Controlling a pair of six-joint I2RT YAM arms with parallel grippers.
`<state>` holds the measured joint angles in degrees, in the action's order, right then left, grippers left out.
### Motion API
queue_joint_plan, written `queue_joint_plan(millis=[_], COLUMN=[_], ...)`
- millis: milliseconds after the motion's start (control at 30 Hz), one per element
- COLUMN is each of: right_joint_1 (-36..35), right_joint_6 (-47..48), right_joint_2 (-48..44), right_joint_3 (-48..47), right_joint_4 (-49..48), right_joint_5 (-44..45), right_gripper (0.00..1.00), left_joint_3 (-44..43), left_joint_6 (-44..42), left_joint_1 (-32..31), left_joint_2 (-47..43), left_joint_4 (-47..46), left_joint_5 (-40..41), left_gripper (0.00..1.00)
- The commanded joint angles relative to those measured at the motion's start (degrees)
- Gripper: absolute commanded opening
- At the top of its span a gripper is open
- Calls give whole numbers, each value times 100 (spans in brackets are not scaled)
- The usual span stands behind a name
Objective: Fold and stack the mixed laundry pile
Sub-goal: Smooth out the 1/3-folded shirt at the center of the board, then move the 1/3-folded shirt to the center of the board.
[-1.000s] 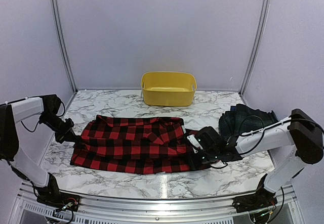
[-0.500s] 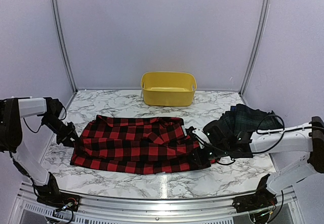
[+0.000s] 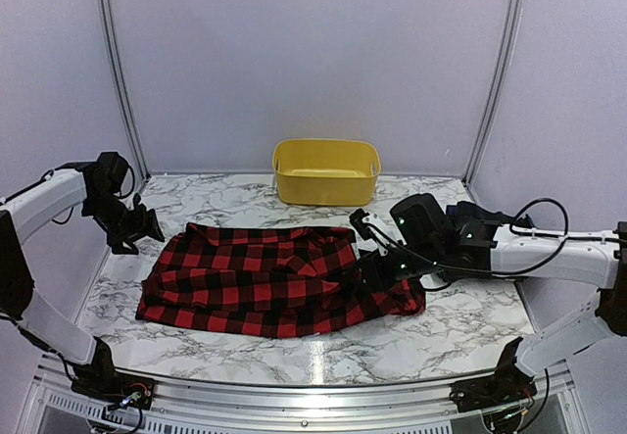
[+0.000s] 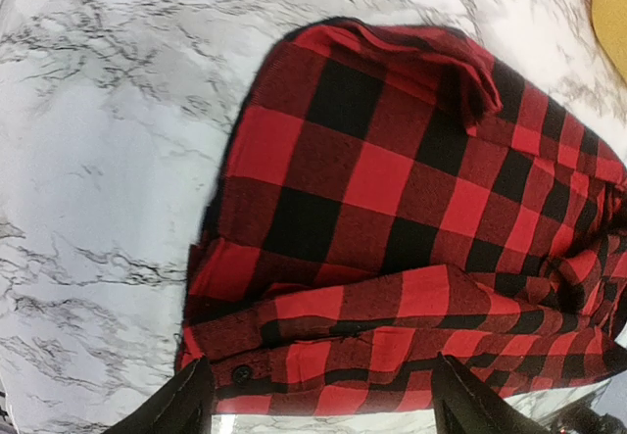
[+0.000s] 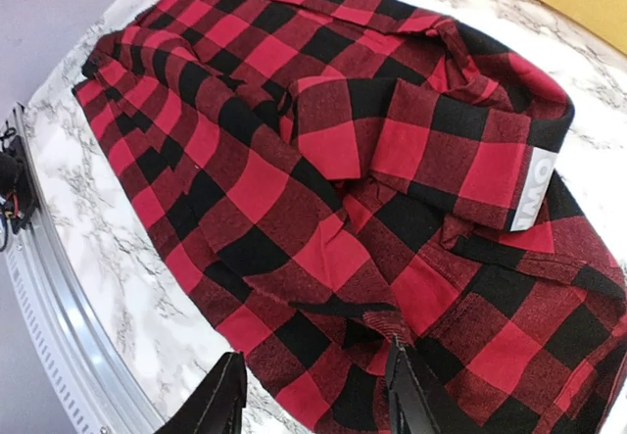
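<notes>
The red-and-black checked garment [image 3: 265, 277] lies spread across the marble table, its right end bunched up. My left gripper [image 3: 140, 230] hovers open above its left edge; in the left wrist view the buttoned hem [image 4: 323, 375] lies below the gap between the parted fingers [image 4: 186, 407]. My right gripper [image 3: 377, 253] hangs open over the bunched right end, where a raised fold [image 5: 387, 328] touches one fingertip [image 5: 407, 390]. A white label [image 5: 534, 189] shows there. The dark tartan garment [image 3: 490, 215] is mostly hidden behind the right arm.
A yellow tub [image 3: 326, 171] stands at the back centre against the wall. Metal frame posts rise at both back corners. Bare marble [image 3: 460, 326] shows in front of and to the right of the checked garment.
Both grippers opened, let go of the checked garment and rose. The left one moved toward the back; the right one swung up and leftward, leaving the right end bunched.
</notes>
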<state>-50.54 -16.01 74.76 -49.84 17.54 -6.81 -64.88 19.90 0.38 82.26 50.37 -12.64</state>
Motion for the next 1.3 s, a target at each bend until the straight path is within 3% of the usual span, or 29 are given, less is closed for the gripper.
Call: queue_joint_plan(millis=[0, 67, 167, 267, 300, 400, 600, 700, 767, 900, 1033, 1267], right_joint_1=[35, 45, 25, -57, -47, 32, 313, 343, 345, 344, 348, 344], right_joint_6=[-4, -6, -130, -511, -571, -825, -927, -926, -902, -880, -1043, -1482], right_joint_2=[3, -232, -829, -945, -930, -1131, -836, -260, 212, 1018, 1153, 1190], right_joint_3=[-223, -30, 560, 242, 156, 174, 15, -259, -403, -415, 64, 1131], right_joint_4=[783, 1206, 1666, 1988, 2050, 1841, 1267, 966, 777, 619, 554, 547], right_joint_5=[144, 237, 349, 108, 71, 265, 439, 430, 393, 228, 60, -62], right_gripper=[39, 30, 29, 28, 30, 48, 60, 60, 57, 42, 30, 29], left_joint_3=[-34, -25, -74, -159, -171, -213, -366, -280, -137, 121, 459, 937], left_joint_6=[39, 50, 6, -44, -67, -153, -222, -144, -80, 111, 276, 472], left_joint_1=[-455, -460, -460, -460, -460, -504, -980, -1157, -1267, -1411, -1427, -1420], left_joint_2=[124, 133, 135, 193, 208, 246, 395, 580, 665, 805, 944, 1365], left_joint_4=[5, 14, 18, 16, 11, -10, -121, -286, -475, -785, -878, -899], left_joint_5=[285, 347, 355, 205, 190, 0, -212, -427, -534, -673, -485, 22], left_gripper=[78, 78, 78, 79, 79, 80, 81, 80, 79, 75, 70, 68])
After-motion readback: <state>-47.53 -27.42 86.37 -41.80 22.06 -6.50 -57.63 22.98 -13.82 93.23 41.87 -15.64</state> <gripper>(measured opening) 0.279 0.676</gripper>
